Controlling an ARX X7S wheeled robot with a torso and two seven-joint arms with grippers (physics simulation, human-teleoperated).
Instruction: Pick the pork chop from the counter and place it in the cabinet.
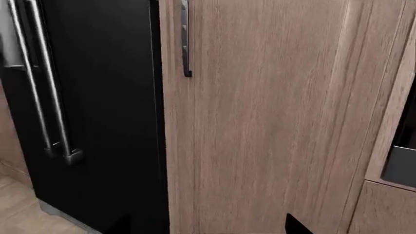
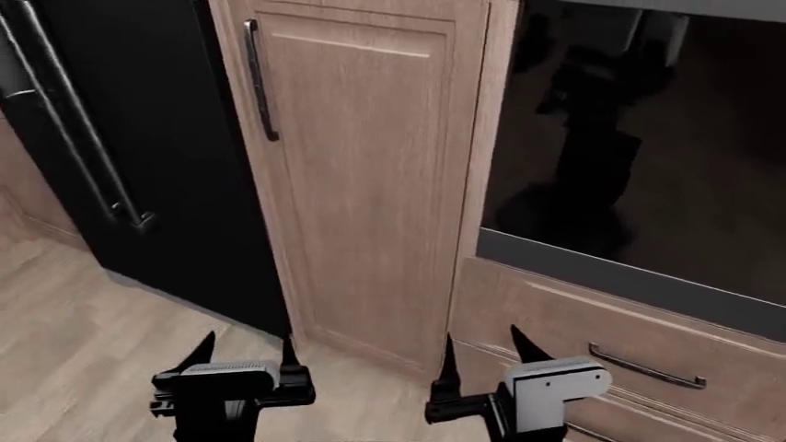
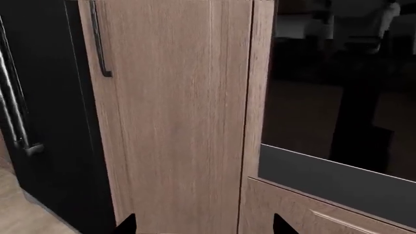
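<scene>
The pork chop and the counter are out of view in all three views. My left gripper point(image 2: 246, 348) is open and empty, low in the head view, facing a black fridge and a plain door; only its fingertips show in the left wrist view point(image 1: 208, 227). My right gripper point(image 2: 485, 343) is open and empty, beside it; its fingertips show in the right wrist view point(image 3: 204, 225). At the right, a light-brown wood-grain unit point(image 2: 498, 110) has a dark glossy opening point(image 2: 639, 157) above a drawer point(image 2: 577, 318) with a dark bar handle. No shelves show in it.
A black fridge point(image 2: 135, 138) with long metal handles stands at the left. A plain wood-grain door point(image 2: 368, 184) with a vertical dark handle point(image 2: 258, 83) stands straight ahead, close to both grippers. Light wooden floor point(image 2: 86, 322) lies at the lower left.
</scene>
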